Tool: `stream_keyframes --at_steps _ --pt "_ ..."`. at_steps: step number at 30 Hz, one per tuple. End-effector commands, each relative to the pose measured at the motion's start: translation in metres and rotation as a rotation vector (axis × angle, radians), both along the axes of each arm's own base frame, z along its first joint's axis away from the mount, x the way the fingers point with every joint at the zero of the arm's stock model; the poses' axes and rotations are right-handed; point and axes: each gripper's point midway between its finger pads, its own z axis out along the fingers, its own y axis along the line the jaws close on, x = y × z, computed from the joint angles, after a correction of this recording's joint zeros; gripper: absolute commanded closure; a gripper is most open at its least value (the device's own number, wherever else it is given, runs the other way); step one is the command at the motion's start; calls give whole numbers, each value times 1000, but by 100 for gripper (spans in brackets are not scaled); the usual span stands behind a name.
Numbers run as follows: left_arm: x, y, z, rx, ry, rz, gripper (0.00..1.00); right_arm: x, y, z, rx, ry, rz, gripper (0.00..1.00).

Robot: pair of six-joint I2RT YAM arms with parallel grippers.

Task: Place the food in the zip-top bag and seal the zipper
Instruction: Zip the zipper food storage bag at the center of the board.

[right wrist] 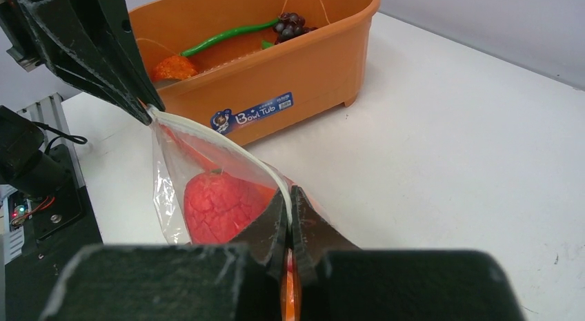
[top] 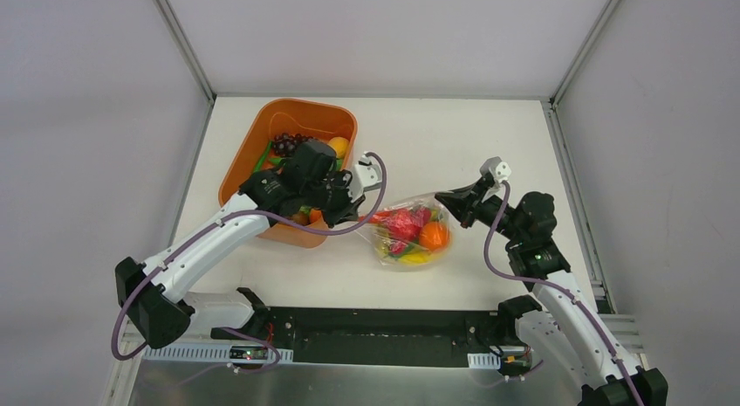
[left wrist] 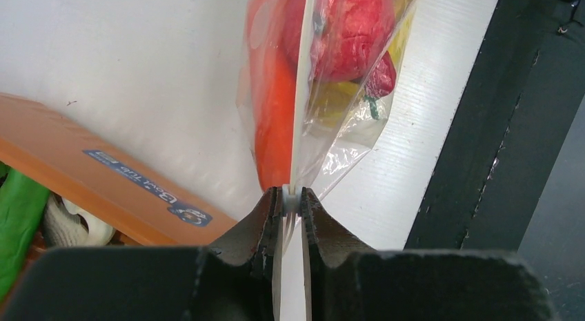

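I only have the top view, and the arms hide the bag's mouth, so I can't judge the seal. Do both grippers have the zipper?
Observer: Yes for the left. In its wrist view the left gripper is shut on the zipper, at one end of the bag.
Operator: And the right one?
Observer: Its wrist view shows the right gripper shut on the zipper too, further along. The zipper runs unbroken from there to the left gripper.
Operator: Does the zipper look closed between them?
Observer: From the left wrist it shows as one thin line with no gap, so it looks pressed shut there. Past the right gripper I cannot tell.
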Motion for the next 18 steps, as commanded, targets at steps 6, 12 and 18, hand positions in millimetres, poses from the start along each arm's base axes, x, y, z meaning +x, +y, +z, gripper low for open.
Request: stream_keyframes --at_steps 6,12,18 --pt "-7 30 -7 73 -5 45 87 11 -10 25 31 -111 -67 100" --pt "-11 37 -11 86 7 54 87 12 -12 26 32 -115 -72 100" --pt "-8 40 -8 87 -10 66 86 13 -13 26 33 -117 -78 100"
